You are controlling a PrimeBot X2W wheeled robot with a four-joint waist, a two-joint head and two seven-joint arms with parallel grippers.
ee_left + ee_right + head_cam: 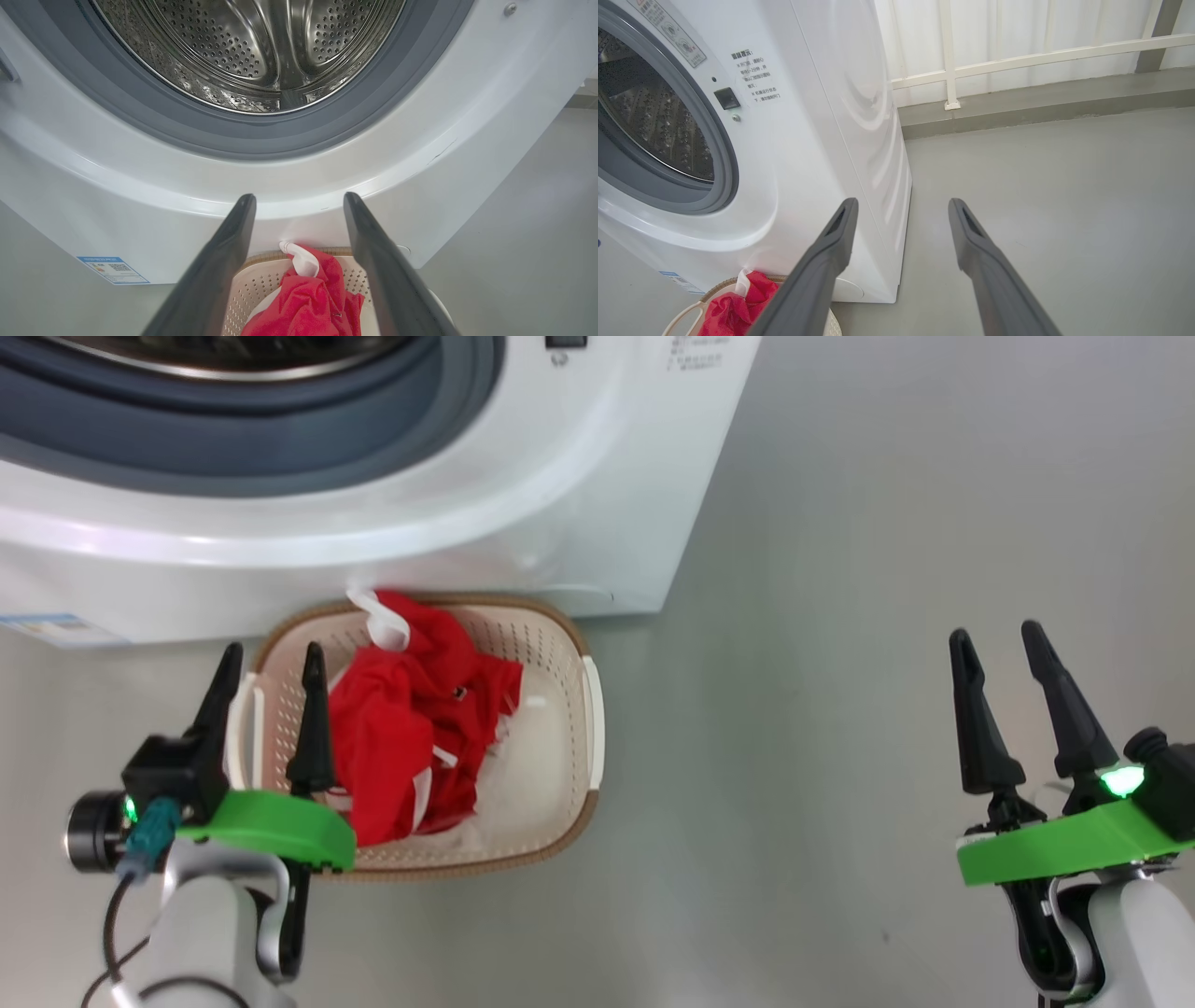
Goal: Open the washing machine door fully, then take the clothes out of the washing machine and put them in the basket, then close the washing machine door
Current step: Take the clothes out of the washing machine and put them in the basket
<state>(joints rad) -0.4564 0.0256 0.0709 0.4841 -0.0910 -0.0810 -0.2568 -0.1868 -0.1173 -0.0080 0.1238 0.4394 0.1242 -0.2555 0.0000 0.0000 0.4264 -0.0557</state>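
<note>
Clothes (411, 737) lie bunched in the basket (546, 649), which sits on the floor (840, 709) against the washing machine (523, 504); what we see of the drum (261, 46) looks empty. Left jaws are spread and empty over the basket's left side, right jaws spread and empty well off to the right. We reckon the fabric is light and limp, so pinch a raised fold. The door should be stiff and glossy, so push its rim.

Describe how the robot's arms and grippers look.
The left gripper and right gripper each have two long, tapered black fingers on a bright green bracket, above a pale grey forearm. A teal-plugged black cable runs by the left wrist, and small green lights glow at both.
</note>
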